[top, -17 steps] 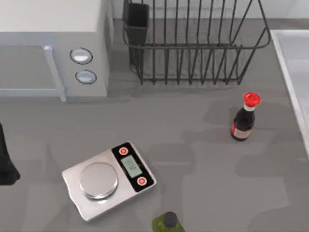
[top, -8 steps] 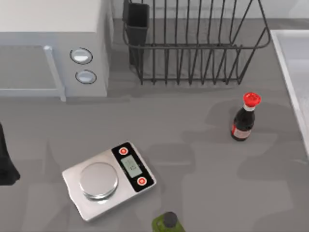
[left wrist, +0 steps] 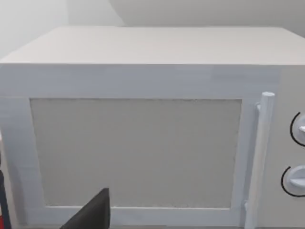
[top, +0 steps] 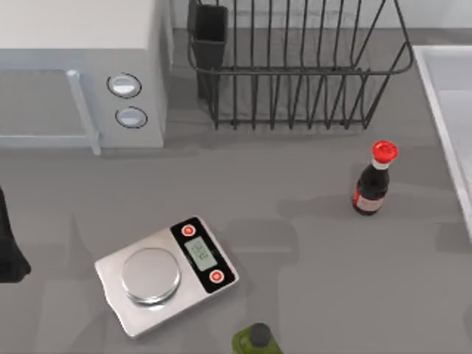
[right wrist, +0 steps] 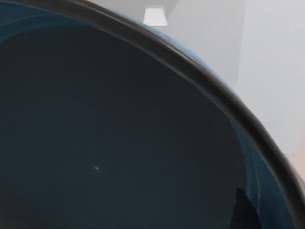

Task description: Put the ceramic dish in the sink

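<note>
Change since earlier: patchy shadows on the desk around the red-capped bottle have thinned and drawn off toward the right edge; everything standing on the desk has stayed put.
Ceramic dish: seen close up in the right wrist view, glossy teal-blue inside turned toward that camera, dark rim sweeping across as an arc. It is round, so no long axis applies. Its place relative to the desk or basin cannot be told.
Right claw: a dark tip lies against the dish's inside, just beside the rim; clamped or apart cannot be told.
Sink: pale basin with raised rim along the right edge, far side.
Left arm: parked at the left edge.
Left claw: faces the microwave door; state cannot be told.
Other items: wire rack far centre; scale near left; green bottle at the near edge.
</note>
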